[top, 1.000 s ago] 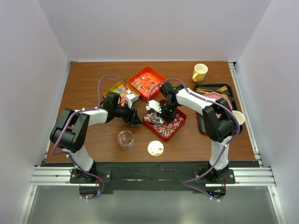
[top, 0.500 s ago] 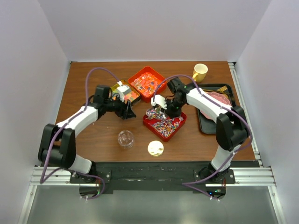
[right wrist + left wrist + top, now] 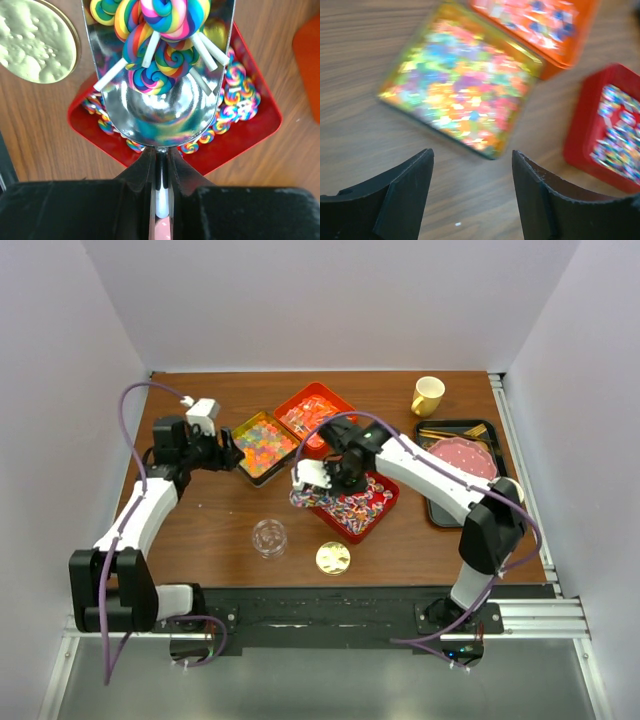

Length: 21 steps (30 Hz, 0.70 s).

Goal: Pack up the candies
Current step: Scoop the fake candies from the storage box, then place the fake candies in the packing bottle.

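Metal scoop (image 3: 165,107) clamped in the right claw (image 3: 160,162), one heap of swirled candies (image 3: 167,20) in it, five sticks (image 3: 111,75) showing. Left claw (image 3: 470,185) gapes; ahead of it one yellow tray (image 3: 436,128), one orange tray (image 3: 555,70), one red tray (image 3: 577,135).

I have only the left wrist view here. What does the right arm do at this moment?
Observer: The right gripper is shut on the handle of a metal scoop loaded with swirl lollipops.
Operator: Where is this scoop?
Observer: Above the left corner of the red tray.
Operator: Is there a container to fill?
Observer: A clear jar stands without lid on the table, nearer the arm bases; the gold lid lies apart at its right.
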Tool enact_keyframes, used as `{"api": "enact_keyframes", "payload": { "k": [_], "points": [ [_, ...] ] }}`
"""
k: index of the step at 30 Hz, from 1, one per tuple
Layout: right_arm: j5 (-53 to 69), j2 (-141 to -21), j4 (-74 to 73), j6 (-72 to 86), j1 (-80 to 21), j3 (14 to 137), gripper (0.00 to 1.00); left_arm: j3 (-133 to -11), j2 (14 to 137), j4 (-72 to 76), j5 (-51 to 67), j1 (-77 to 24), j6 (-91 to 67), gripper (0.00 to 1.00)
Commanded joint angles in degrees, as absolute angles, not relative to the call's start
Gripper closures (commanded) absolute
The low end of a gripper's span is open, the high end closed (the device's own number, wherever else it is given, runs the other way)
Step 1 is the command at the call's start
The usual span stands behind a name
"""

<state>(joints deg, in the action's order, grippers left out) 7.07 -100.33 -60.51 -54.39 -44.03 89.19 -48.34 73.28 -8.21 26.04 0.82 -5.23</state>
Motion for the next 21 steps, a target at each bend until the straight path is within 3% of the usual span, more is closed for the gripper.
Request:
{"api": "enact_keyframes", "payload": {
  "k": [1, 21],
  "points": [
    [0.09, -104.75, -66.79, -53.88, -48.59, 95.43, 1.00, -46.67, 69.26, -6.24, 15.05, 4.57, -6.85, 0.30],
    [-17.39, -116.71, -75.85, -51.77, -63.62, 110.56, 1.00, -36.65, 55.90, 1.67, 15.12, 9.93, -10.55, 0.27]
  ]
}}
